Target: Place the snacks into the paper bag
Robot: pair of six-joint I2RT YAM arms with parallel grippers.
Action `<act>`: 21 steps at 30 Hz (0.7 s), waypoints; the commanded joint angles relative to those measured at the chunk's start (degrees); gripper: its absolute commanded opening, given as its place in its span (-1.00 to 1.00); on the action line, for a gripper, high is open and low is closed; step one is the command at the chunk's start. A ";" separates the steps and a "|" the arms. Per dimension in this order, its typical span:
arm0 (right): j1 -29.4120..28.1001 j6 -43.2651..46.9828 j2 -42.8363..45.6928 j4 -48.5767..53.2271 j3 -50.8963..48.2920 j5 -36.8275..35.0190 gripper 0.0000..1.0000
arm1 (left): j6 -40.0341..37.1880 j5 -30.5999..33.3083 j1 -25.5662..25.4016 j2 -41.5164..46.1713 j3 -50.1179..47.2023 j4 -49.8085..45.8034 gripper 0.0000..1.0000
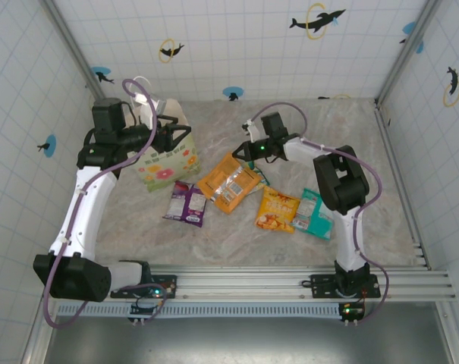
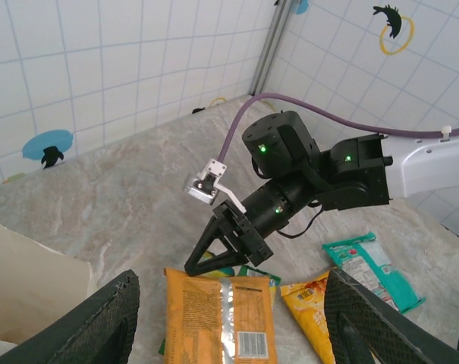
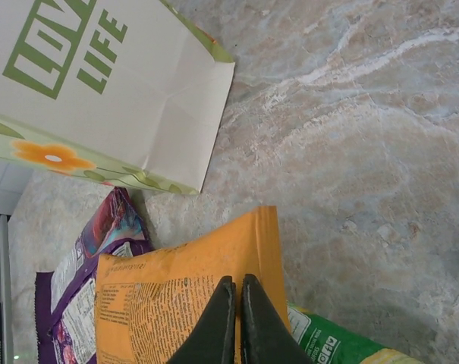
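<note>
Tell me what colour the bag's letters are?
Green, on the paper bag; right wrist view shows it best.

Robot test cell, tiled walls, dolphin stickers, marble tabletop

White tiled walls with a pale blue grid close the space on three sides, joined at the far corners by grey metal posts. Stickers dot the tiles — a black dolphin leaping through a yellow ring, a smaller one of the same kind, and a blue disc low on the back wall. The tabletop is beige-grey and marbled with pale veins. Along its near edge runs a slotted aluminium rail. Below it lies a darker grey strip — perhaps sheet metal. The light is even and soft.
</note>
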State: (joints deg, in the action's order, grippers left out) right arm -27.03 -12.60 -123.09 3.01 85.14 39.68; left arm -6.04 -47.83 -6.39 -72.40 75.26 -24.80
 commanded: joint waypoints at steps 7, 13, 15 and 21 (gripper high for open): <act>-0.61 0.47 6.30 0.36 -7.14 -0.59 -0.70 | -0.21 -1.12 -0.85 0.93 -0.71 2.00 0.30; -1.91 1.52 9.80 4.28 -11.84 -3.08 -0.53 | -0.11 -0.95 -0.99 1.90 -1.70 1.95 0.30; -2.24 1.70 11.27 5.48 -13.66 -3.74 -0.49 | -0.11 -1.09 -1.02 2.04 -1.79 1.88 0.30; -3.59 1.49 16.14 8.55 -19.39 -5.60 -0.39 | -0.20 -1.12 -1.25 2.60 -2.57 1.90 0.30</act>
State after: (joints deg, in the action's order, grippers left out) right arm -29.82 -11.46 -110.74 8.54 68.69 35.59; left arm -6.00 -47.81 -7.14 -71.05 73.60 -23.90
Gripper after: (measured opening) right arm 0.299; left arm 0.649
